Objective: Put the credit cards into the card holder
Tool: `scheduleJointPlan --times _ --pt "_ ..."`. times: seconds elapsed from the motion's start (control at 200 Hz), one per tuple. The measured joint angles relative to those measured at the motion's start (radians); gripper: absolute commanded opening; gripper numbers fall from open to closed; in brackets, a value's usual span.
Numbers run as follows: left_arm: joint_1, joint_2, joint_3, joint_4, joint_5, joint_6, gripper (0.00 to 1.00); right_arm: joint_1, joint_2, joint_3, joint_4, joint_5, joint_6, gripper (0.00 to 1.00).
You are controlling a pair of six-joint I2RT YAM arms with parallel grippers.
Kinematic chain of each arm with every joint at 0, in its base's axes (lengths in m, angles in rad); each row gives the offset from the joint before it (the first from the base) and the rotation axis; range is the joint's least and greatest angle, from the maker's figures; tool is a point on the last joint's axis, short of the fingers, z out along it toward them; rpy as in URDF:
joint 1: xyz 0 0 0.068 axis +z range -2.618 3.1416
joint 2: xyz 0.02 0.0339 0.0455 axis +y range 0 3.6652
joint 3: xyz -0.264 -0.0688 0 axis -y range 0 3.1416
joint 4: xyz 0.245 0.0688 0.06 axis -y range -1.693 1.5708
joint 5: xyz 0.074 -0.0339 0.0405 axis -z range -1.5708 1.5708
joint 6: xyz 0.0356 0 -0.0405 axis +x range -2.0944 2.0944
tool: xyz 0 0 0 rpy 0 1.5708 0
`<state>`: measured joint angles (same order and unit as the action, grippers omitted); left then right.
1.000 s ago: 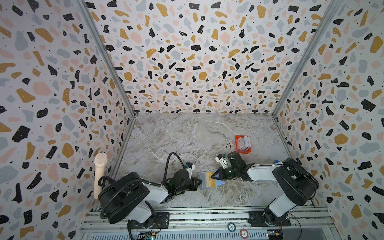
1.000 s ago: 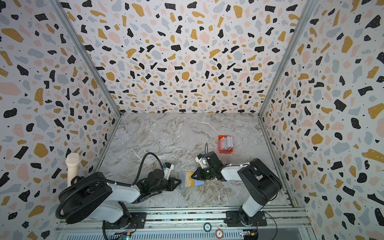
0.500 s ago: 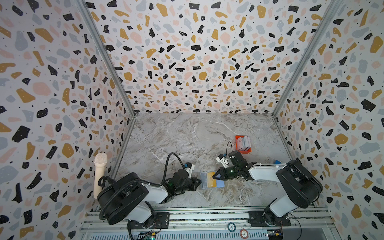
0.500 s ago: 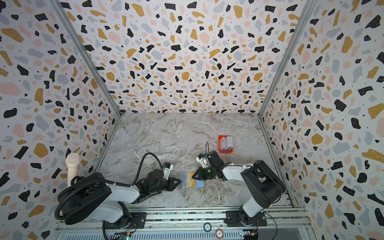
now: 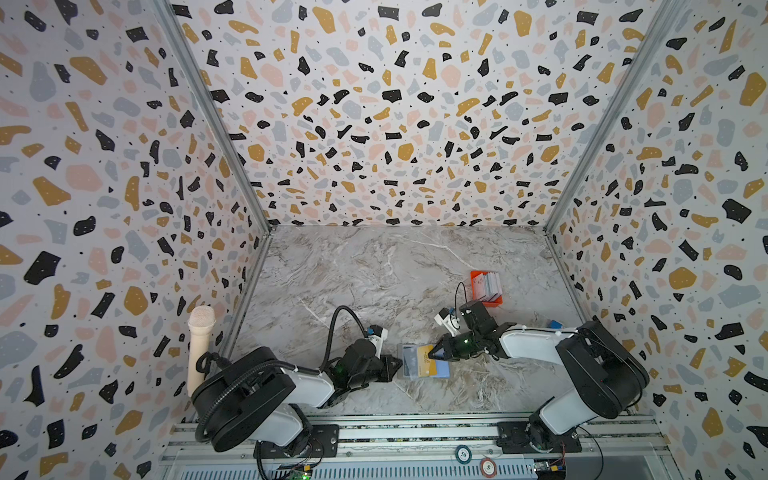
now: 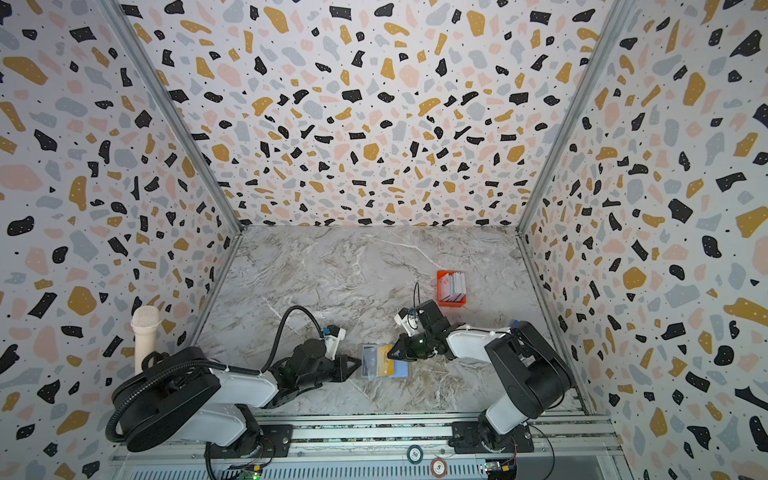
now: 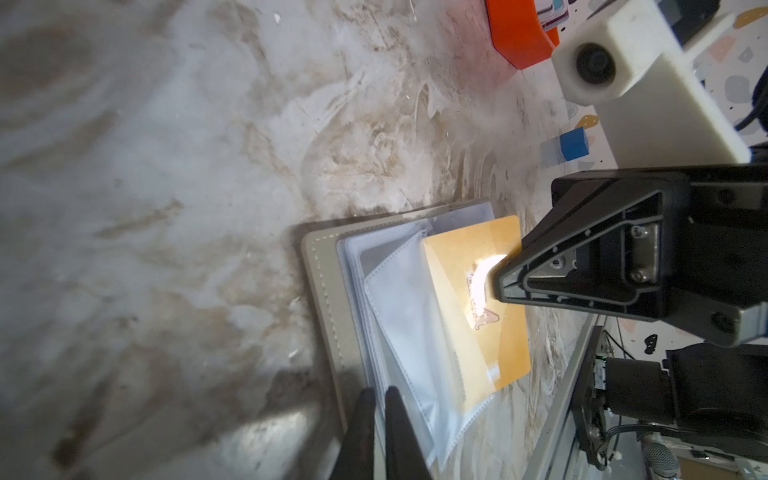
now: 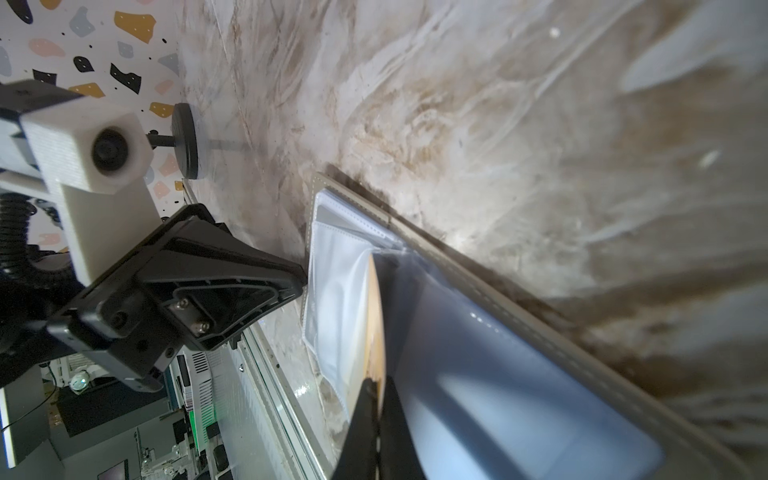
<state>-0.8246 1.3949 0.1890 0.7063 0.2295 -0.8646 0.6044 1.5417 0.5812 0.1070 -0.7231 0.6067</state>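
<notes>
The card holder lies open on the marble table at about six o'clock in both top views, close to the front rail. Its grey cover is down and its clear pockets face up. A yellow card lies slanted across the middle of the holder. In the left wrist view one of the pockets overlaps a corner of the card, so part of the card sits inside and the rest sticks out.

The right gripper reaches in from the holder's three o'clock side and is clamped tight on the card's free edge. In the right wrist view its fingertips meet on the card.

The left gripper meets the holder from nine o'clock. Its jaws stand a thin slit apart over the edge of the cover and pockets, and I cannot tell whether they pinch anything.

The holder's page on the three o'clock side shows pale blue.

The orange tray sits at about one o'clock from the holder, well apart from it. A stack of mostly whitish credit cards stands on edge inside the tray.
</notes>
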Motion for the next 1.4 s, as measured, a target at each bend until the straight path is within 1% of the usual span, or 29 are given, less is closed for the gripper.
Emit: scheduleJointPlan --times 0.135,0.225,0.265,0.32,0.38,0.461,0.541,0.646,1.171,1.397 --pt "0.000 -0.061 -0.003 -0.006 -0.007 -0.011 0.18 0.041 -0.013 -0.023 0.061 0.023 0.061 0.00" --pt "0.000 -0.082 -0.003 -0.022 -0.020 -0.009 0.09 0.063 -0.013 -0.028 0.088 0.033 0.089 0.00" --pt "0.000 -0.082 -0.003 -0.035 -0.029 -0.005 0.06 0.068 -0.011 -0.028 0.097 0.035 0.093 0.00" --pt "0.000 -0.073 -0.003 -0.056 -0.037 0.000 0.06 0.071 -0.008 -0.027 0.103 0.037 0.096 0.00" --pt "0.000 -0.055 -0.003 -0.063 -0.043 0.006 0.11 0.071 0.000 -0.027 0.105 0.037 0.096 0.00" --pt "0.001 -0.024 0.002 -0.039 -0.047 0.010 0.12 0.072 0.006 -0.029 0.110 0.035 0.100 0.00" --pt "0.003 0.002 0.005 -0.010 -0.048 0.009 0.05 0.071 0.006 -0.031 0.113 0.035 0.103 0.00" --pt "0.006 0.018 0.006 0.009 -0.049 0.008 0.00 0.068 0.006 -0.031 0.110 0.033 0.102 0.00" --pt "0.006 0.056 0.025 0.029 -0.048 0.008 0.00 -0.003 0.090 0.032 0.013 -0.079 -0.054 0.00" --pt "0.006 0.061 0.028 0.035 -0.047 0.005 0.00 0.013 0.095 0.027 0.039 -0.075 -0.040 0.00"
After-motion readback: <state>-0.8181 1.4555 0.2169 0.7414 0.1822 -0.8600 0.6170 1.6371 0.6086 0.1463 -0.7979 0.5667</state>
